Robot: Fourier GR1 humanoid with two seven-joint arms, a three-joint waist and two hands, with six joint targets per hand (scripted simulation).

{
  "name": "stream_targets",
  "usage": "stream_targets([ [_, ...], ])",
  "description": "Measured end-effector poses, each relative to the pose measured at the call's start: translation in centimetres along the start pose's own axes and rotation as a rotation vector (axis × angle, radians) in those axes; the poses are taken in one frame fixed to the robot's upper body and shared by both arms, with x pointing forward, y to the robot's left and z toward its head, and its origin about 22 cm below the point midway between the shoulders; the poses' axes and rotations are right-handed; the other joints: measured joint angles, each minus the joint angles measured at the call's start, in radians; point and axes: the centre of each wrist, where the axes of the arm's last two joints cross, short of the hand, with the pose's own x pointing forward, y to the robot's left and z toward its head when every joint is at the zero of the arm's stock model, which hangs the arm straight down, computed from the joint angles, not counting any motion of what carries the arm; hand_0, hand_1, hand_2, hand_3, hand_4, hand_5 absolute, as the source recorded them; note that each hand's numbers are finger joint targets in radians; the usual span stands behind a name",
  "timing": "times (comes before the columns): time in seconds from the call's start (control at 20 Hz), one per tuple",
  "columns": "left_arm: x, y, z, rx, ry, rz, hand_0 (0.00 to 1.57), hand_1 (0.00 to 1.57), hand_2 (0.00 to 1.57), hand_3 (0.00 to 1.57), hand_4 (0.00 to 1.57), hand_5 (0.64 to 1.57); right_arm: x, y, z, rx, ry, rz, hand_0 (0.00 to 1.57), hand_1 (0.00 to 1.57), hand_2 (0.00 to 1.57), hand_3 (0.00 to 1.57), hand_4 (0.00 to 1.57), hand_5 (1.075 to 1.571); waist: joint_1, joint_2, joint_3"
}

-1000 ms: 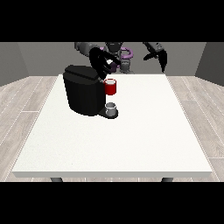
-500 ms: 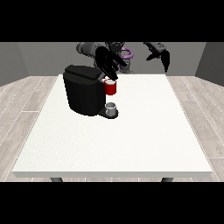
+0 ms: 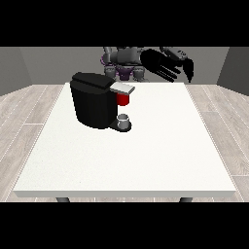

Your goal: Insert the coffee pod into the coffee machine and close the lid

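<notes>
- A black coffee machine (image 3: 95,101) stands on the big white surface (image 3: 146,155), in the far left part.
- Its lid (image 3: 122,88) is a flat grey piece on top. It lies down flat and sticks out to the right.
- Just under the lid there is a red thing at the machine (image 3: 123,99).
- Lower down, a small grey thing (image 3: 124,119) sits on the machine's base. I cannot tell if it is the pod.
- One black hand (image 3: 159,65) is up in the air, far back and right of the machine. Its fingers are straight and spread, and it holds nothing.
- The hand at the view's right (image 3: 187,68) is just beside it, also in the air. I cannot tell how its fingers lie.
- Neither hand touches the machine.
</notes>
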Motion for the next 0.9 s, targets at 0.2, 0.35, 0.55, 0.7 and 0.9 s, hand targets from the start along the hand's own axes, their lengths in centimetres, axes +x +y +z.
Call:
stream_targets([
  [0.2,0.7,0.1,-0.4,-0.006,-0.009,-0.013,0.00,0.00,0.00,0.00,0.32,1.571,1.0,2.2,-0.5,0.029,-0.089,-0.035,0.00,0.00,0.00,0.00,0.10,1.571,0.016,0.025,-0.0097],
  [0.35,1.2,0.3,-0.6,0.001,-0.017,-0.011,0.00,0.00,0.00,0.00,0.34,1.571,1.4,3.1,-0.9,0.057,-0.134,-0.056,0.00,0.00,0.00,0.00,0.00,1.571,0.006,0.025,-0.0122],
  [0.55,0.6,0.5,0.3,0.021,0.009,0.001,0.00,0.00,0.00,0.00,0.26,1.571,1.0,5.7,-0.8,0.123,-0.169,-0.085,0.00,0.00,0.00,0.00,0.00,1.571,-0.032,-0.008,-0.0137],
  [0.7,-0.3,0.6,1.2,0.039,0.040,0.010,0.00,0.00,0.00,0.00,0.27,1.571,0.4,8.2,-0.1,0.179,-0.201,-0.108,0.00,0.00,0.00,0.00,0.22,1.571,-0.068,-0.041,-0.0141],
  [0.9,-1.9,1.0,3.2,0.087,0.105,0.034,0.00,0.00,0.00,0.00,0.27,1.571,-1.1,12.0,1.6,0.260,-0.222,-0.158,0.00,0.00,0.00,0.00,0.26,1.571,-0.129,-0.106,-0.0143],
])
